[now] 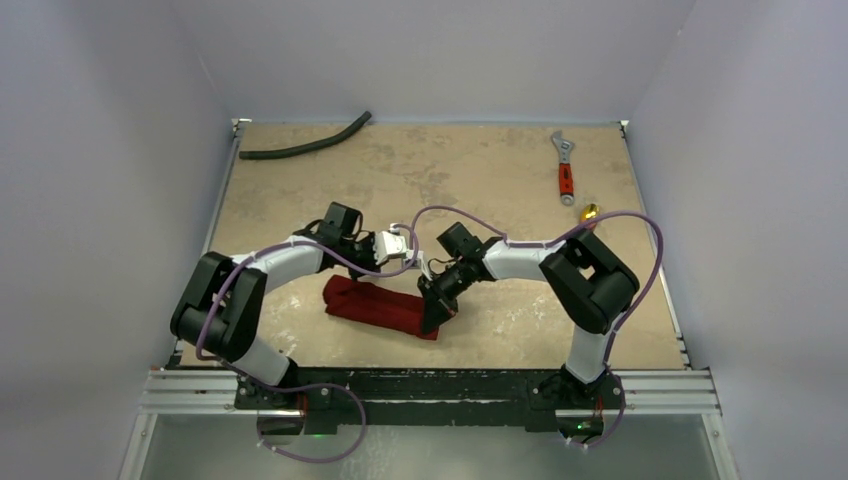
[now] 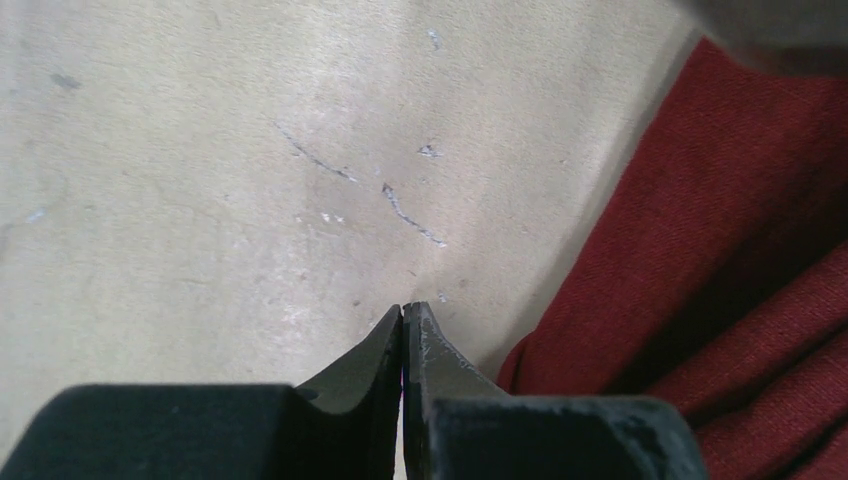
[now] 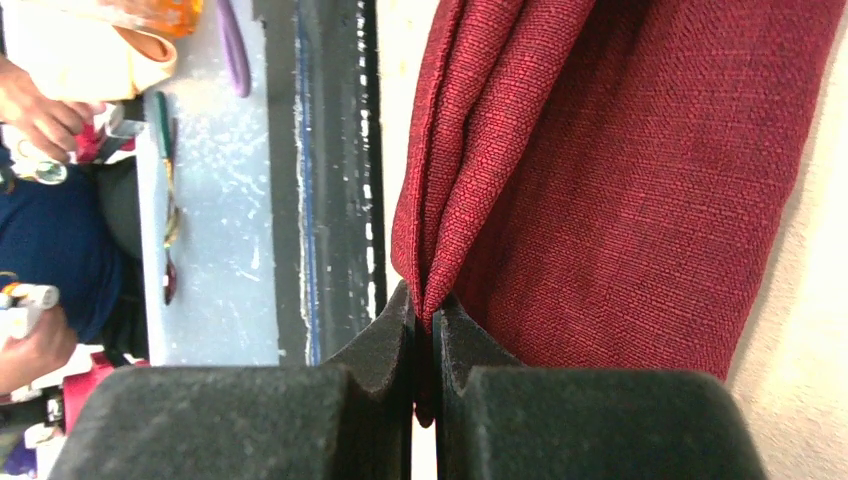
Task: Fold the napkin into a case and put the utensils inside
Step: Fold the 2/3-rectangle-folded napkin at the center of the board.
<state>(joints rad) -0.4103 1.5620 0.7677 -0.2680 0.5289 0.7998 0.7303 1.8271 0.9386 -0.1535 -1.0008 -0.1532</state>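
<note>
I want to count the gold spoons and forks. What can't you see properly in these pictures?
Top view: utensils show as just one tiny gold bit beside the right arm, too small to name.
Top view: the right gripper covers the right end of the napkin.
Left wrist view: the napkin runs off the right edge.

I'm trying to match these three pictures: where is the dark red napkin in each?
Top external: napkin lies folded at centre, between the arms.
Left wrist: napkin at right, beside the shut left gripper.
Right wrist: napkin centre-right, edge pinched in the right gripper.
Shared landmark: the beige tabletop under it.
</note>
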